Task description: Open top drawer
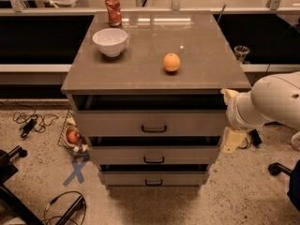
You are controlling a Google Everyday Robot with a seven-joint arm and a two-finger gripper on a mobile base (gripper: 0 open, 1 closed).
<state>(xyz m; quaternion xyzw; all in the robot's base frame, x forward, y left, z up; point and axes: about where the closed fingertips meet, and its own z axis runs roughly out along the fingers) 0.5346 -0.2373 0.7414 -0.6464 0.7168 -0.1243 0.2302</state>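
The top drawer (pixel 150 123) is the widest of three grey-taupe drawers in the cabinet and has a small dark bar handle (pixel 154 129). It stands pulled out a little, with a dark gap under the cabinet top. My gripper (pixel 229 118) is at the drawer's right end, beside the cabinet's right side and off the handle. Its two yellowish fingers (pixel 229 95) stand apart, one above and one below the white wrist, with nothing between them.
On the cabinet top (pixel 197 55) stand a white bowl (pixel 110 41), a red can (pixel 113 11) and an orange (pixel 171 62). Two narrower drawers (pixel 153 153) lie below. Cables (pixel 30 122), a wire basket (pixel 72 135) and a blue tape cross (pixel 76 171) are on the floor at left.
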